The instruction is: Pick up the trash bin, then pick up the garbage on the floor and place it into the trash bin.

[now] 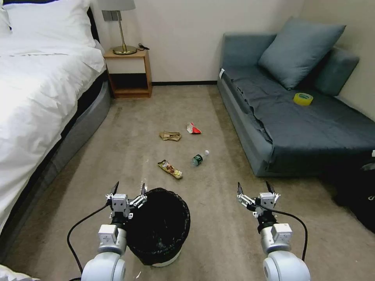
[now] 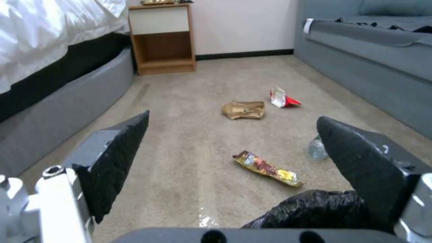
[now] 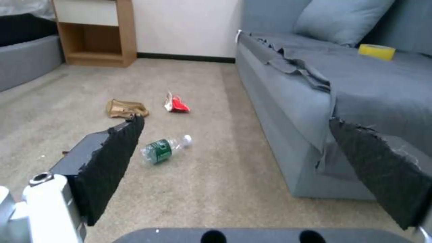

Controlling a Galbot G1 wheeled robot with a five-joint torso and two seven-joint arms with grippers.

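- The small round white trash bin lined with crinkly black plastic (image 1: 158, 226) stood on the beige carpet directly before the robot, its rim at the left gripper (image 1: 128, 192).
- The left gripper's fingers were spread, one at the bin's far-left rim, the other outside it; nothing was pinched.
- The right gripper (image 1: 254, 188) hovered well apart over bare carpet, fingers likewise spread and empty.
- Likely risk: closing on the slack liner alone could let the bin slip or tip as it rises.
- Garbage counted four pieces, all ahead of the bin: one green-labelled clear plastic bottle (image 1: 199, 158), one yellow-brown snack wrapper (image 1: 170, 169), one red-white crumpled packet (image 1: 193, 128), one crumpled tan paper (image 1: 170, 136).
- The wrapper lay nearest the bin; a careless swing could scatter it.
- One yellow tape roll (image 1: 303, 98) sat on the grey sofa.
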